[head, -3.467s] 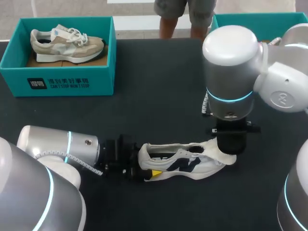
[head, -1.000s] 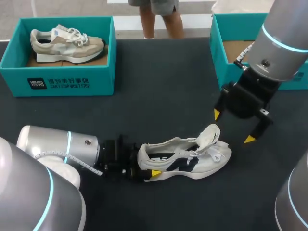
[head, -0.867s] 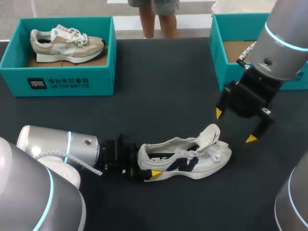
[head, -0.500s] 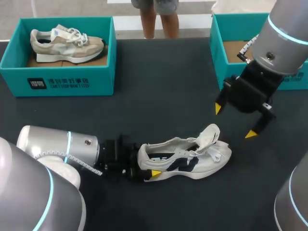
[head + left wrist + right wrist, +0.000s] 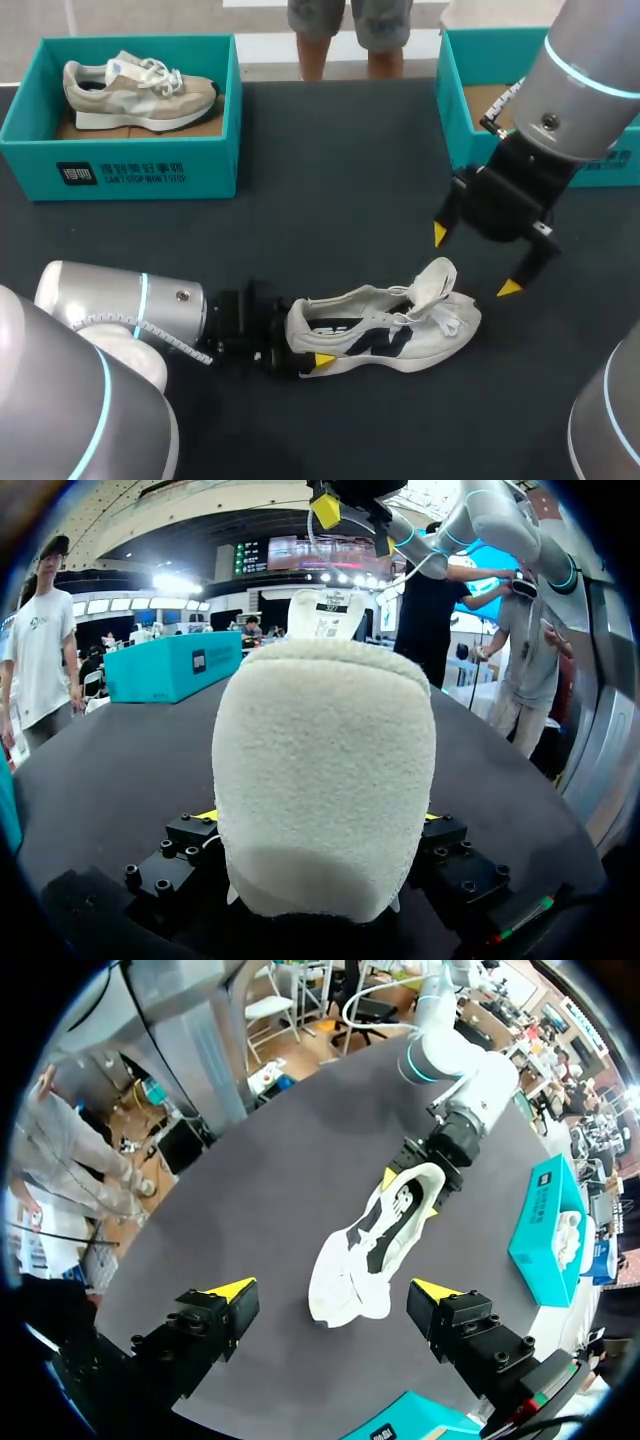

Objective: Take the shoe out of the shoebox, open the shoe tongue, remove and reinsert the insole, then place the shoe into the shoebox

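White shoe [image 5: 385, 330] out of any box, upright on its sole at the near middle of the dark table [image 5: 330, 180], heel [image 5: 320, 780] to the left, toe to the right. Tongue [image 5: 432, 280] pulled up and standing clear of the laces, toward the toe end. Left gripper [image 5: 305, 338] low at the table, coming in from the left; its fingers pinch the heel from the near and far sides, one yellow tip showing at the near side of the sole. In the left wrist view the fuzzy heel collar fills the space between the fingers. Right gripper [image 5: 475, 261] hangs above the table just to the right of and beyond the toe, fingers spread wide, nothing between them, not touching the shoe. Teal right shoebox [image 5: 455, 110] at the far right, brown floor showing. Teal left shoebox [image 5: 130, 165] at the far left holds a beige shoe [image 5: 140, 90], well apart from the arms.
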Controlling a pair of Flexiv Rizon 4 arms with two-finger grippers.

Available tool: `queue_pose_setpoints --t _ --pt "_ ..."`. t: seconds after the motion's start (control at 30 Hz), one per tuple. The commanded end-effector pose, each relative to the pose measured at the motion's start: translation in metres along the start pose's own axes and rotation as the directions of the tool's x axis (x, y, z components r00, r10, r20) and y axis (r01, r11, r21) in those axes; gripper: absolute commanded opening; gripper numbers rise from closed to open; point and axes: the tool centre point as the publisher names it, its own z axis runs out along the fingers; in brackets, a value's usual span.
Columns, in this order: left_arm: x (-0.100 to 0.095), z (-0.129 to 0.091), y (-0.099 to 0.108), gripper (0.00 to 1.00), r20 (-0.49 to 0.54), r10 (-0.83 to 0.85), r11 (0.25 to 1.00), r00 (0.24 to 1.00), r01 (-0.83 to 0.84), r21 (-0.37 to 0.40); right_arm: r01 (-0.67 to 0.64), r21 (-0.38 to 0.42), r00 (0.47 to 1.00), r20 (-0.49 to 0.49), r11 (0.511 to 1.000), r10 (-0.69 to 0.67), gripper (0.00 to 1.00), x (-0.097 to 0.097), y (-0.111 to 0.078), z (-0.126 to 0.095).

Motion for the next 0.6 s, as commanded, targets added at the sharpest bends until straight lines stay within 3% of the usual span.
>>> queue_pose_setpoints --t 0.03,0.6 --pt "0.0006 -0.0021 0.0046 0.0 0.001 0.0 1.0 1.0 0.0 -0.002 -0.001 -0.003 1.0 0.0 1.0 0.001 1.0 0.0042 -0.0007 0.0023" --pt "0.0006 -0.0021 0.0046 0.0 0.001 0.0 1.0 1.0 0.0 -0.002 -0.049 -0.012 0.998 0.027 0.999 0.05 1.0 0.0118 0.0068 -0.0055"
